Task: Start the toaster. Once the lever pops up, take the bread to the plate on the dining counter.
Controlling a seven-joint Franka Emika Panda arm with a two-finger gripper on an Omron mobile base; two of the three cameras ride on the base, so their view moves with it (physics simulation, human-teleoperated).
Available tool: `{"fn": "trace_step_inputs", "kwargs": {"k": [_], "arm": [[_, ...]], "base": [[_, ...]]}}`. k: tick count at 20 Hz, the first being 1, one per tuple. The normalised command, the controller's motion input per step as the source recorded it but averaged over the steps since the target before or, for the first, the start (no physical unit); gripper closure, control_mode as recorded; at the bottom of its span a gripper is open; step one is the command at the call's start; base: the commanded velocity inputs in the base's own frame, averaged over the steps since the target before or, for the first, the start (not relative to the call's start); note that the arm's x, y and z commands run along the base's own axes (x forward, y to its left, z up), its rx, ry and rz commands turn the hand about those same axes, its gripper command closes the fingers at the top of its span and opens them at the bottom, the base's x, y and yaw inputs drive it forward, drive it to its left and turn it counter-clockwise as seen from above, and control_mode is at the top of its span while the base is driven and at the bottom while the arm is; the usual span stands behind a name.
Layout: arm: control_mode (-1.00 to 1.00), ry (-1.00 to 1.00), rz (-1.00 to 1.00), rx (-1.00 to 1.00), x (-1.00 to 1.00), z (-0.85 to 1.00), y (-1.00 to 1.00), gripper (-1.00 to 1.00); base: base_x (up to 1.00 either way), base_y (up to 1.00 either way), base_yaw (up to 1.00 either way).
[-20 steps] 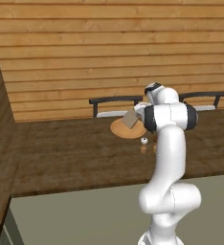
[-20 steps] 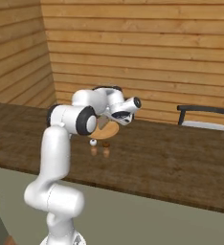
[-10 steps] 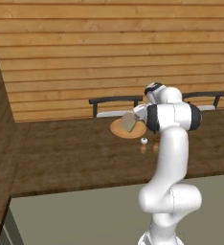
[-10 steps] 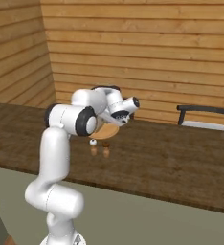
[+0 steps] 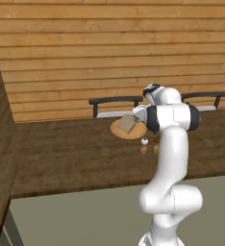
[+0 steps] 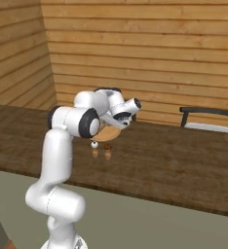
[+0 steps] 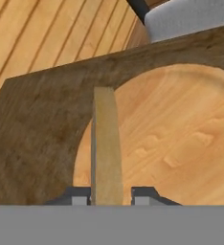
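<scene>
My arm (image 5: 171, 158) is glossy white with dark joint bands, and the bread (image 7: 106, 148) in my claw is pale tan, edge-on. At its three o'clock the plate (image 7: 181, 139) is light tan with faint grain. The dining counter (image 7: 42, 139) is dark brown wood grain, the wall (image 5: 109, 48) honey-coloured planks, and a white and a brown shaker (image 5: 144, 141) sit at the plate's five o'clock.

one flat round light tan plate (image 5: 129, 129) sits on one long dark brown wood-grain dining counter (image 5: 76, 153). one thin square pale tan slice of bread (image 5: 127, 123) is over the plate. two tiny shakers stand near the plate, one white shaker (image 5: 144, 141) and one brown shaker (image 5: 156, 140). two dark-framed chairs with grey seats show behind the counter, a left chair (image 5: 114, 102) and a right chair (image 5: 206, 96). one white robot arm carries one two-finger gripper (image 7: 111, 194).
</scene>
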Motion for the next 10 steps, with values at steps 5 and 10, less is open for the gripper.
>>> {"fn": "trace_step_inputs", "kwargs": {"k": [5, 10], "arm": [[-1.0, -0.01, 0.0, 0.0, 0.0, -0.03, 0.0, -1.0], [-1.0, -0.15, 0.01, 0.0, -0.34, 0.57, -0.15, -1.0]], "base": [[0.0, 0.0, 0.0], [0.0, 0.0, 0.0]]}}
